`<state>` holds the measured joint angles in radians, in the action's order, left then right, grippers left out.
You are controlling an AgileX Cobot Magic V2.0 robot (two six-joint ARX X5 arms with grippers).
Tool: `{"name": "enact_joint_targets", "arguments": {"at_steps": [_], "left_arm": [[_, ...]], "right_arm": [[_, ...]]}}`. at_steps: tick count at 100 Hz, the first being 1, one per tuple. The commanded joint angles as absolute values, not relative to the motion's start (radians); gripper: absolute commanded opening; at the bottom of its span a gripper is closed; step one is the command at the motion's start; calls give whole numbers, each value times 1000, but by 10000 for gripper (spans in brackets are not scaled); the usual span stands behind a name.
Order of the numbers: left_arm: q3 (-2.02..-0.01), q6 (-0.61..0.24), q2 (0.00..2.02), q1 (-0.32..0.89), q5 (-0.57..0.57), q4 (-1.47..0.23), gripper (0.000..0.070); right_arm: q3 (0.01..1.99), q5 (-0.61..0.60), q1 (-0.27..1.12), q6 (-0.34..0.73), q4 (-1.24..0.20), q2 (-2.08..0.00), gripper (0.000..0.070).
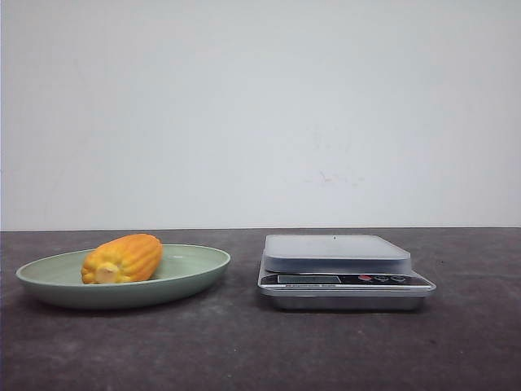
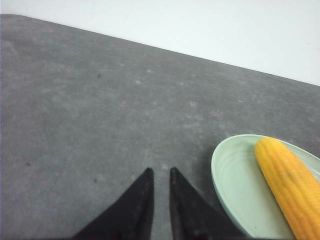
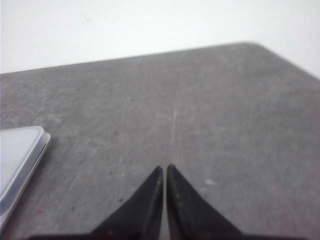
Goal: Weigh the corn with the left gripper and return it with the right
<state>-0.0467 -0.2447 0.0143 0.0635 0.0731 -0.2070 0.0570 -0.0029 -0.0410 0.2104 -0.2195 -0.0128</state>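
Note:
The corn (image 1: pixel 123 258) is an orange-yellow cob with a pale cut end. It lies in a pale green plate (image 1: pixel 195 271) on the left of the dark table. It also shows in the left wrist view (image 2: pixel 291 186), on the plate (image 2: pixel 235 175). My left gripper (image 2: pixel 160 173) hovers over bare table beside the plate, empty, its black fingers a small gap apart. My right gripper (image 3: pixel 164 169) is over bare table to the right of the scale, its fingers almost touching and holding nothing. Neither gripper shows in the front view.
A silver digital kitchen scale (image 1: pixel 338 254) with a flat grey platform stands right of the plate; its corner shows in the right wrist view (image 3: pixel 20 155). A white wall stands behind the table's far edge.

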Motion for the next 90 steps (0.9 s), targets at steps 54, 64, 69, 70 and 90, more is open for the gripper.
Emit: {"name": "enact_joint_targets", "arguments": {"at_steps": [54,64,69,70,90], "left_arm": [[-680,-323,569,72,-80,-289,489],[-784,-295,635,87,-106,-356,474],[-830,-288,667,101,-107,-381,474],[-839,-287,673,104,-107,-384,474],[-999,-253,833,231,-106,-432,475]], "right_arm": [[686,-144,-37,243,-377,-485,481],[730,-165,-23,242,-405,-504,515],[751,-166,-16,242,-426,-513,515],[756,-166,-15,242,-430,-515,515],[856,-214,4,224,-521,-550,516]]}}
